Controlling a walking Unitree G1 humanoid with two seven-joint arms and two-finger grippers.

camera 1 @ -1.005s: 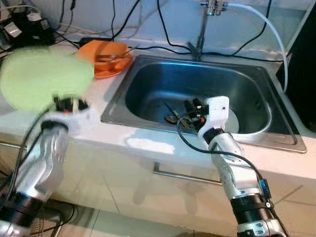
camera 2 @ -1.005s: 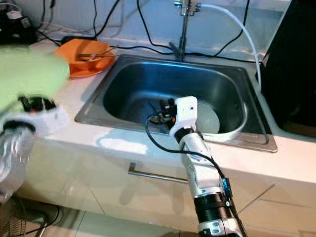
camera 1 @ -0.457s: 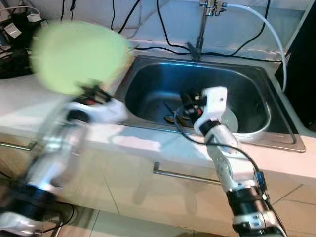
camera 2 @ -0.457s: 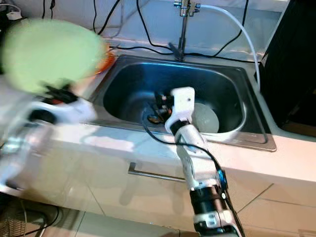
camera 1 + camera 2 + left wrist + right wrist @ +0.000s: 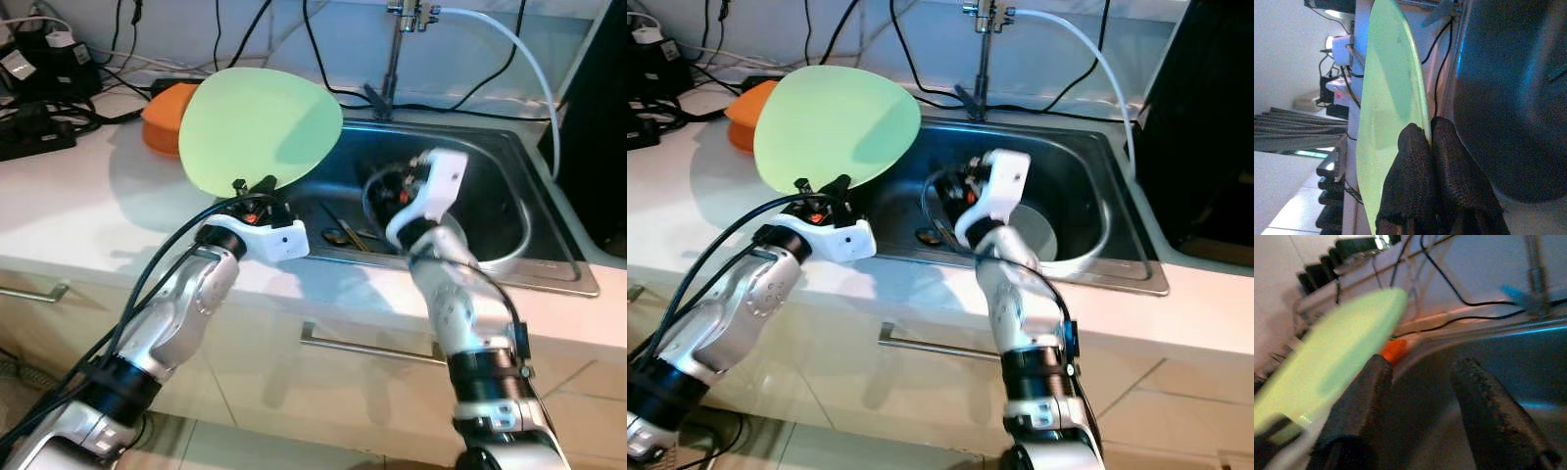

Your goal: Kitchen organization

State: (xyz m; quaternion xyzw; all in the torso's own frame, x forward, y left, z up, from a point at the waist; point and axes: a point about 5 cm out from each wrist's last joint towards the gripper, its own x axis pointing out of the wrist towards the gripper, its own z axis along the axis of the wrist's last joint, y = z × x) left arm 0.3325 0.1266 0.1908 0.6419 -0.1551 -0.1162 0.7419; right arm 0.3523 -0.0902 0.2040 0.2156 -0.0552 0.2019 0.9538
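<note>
1. White countertop (image 5: pixel 88 196) runs along the wall, with a steel sink (image 5: pixel 490 176) sunk into it under a tap (image 5: pixel 407 15), and black cables trailing across the back.
2. I have the left gripper (image 5: pixel 253 188) clamped on the near rim of a light-green plate (image 5: pixel 260 122). The left wrist view shows both fingers (image 5: pixel 1418 161) pinched tight against its edge.
3. I am holding the plate nearly flat, its face up, over the sink's left edge. A rim pinch works with the plate nearly flat like this, and I judge it keeps the plate clear of the counter while I carry it.
4. An orange dish (image 5: pixel 168 103) sits on the counter behind the plate, partly hidden by it.
5. My right gripper (image 5: pixel 392 191) hangs over the basin with its fingers (image 5: pixel 1354 401) parted and nothing between them. I read that as ready to take the plate or reach down.
6. Down in the sink lie some utensils (image 5: pixel 343 233) and a pale round dish (image 5: pixel 495 230) near the right wall.
7. My guess is the plate is headed into the sink, with the handover or lowering still to come.
</note>
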